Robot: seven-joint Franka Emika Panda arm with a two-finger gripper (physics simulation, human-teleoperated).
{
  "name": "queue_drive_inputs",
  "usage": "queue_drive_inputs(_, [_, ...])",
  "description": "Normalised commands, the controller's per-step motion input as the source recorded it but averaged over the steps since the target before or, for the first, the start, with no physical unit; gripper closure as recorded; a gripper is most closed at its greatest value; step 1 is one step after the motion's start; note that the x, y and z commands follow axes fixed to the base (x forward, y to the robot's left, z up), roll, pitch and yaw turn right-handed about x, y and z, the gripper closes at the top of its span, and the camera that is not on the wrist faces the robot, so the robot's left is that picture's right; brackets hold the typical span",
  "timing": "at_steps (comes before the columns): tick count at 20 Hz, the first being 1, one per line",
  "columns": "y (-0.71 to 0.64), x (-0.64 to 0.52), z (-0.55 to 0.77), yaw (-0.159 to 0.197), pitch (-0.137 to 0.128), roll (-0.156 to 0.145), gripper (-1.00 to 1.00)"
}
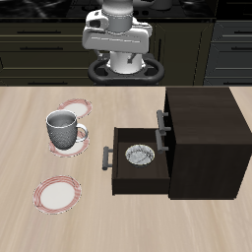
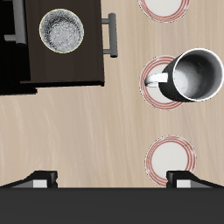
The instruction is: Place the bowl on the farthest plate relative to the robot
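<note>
The bowl (image 1: 139, 155) is whitish-grey with dark speckles and lies in the open drawer (image 1: 120, 172) of a dark cabinet; it also shows in the wrist view (image 2: 61, 31). Three plates with pinkish-red rims lie in a row beside the drawer. One plate (image 1: 57, 193) is nearest the table's front edge (image 2: 166, 7). The middle plate (image 1: 79, 136) (image 2: 156, 94) carries a grey mug (image 1: 62, 128) (image 2: 196, 74). The third plate (image 1: 73, 105) (image 2: 168, 157) is farthest back. My gripper (image 1: 126, 69) (image 2: 114, 182) is open and empty, high above the table's back, well apart from the bowl.
The dark cabinet (image 1: 205, 128) stands on the table beside the plates, its drawer pulled out towards them with a bar handle (image 1: 106, 158) (image 2: 111, 35). The mug's handle points towards the drawer.
</note>
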Motion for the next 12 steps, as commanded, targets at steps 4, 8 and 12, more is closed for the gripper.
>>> queue_drive_inputs(4, [-0.07, 0.27, 0.03, 0.013, 0.009, 0.012, -1.00])
queue_drive_inputs(8, [-0.10, 0.27, 0.07, 0.027, -0.029, -0.003, -1.00])
queue_drive_inputs(12, [-0.13, 0.26, 0.05, 0.033, -0.022, -0.004, -1.00])
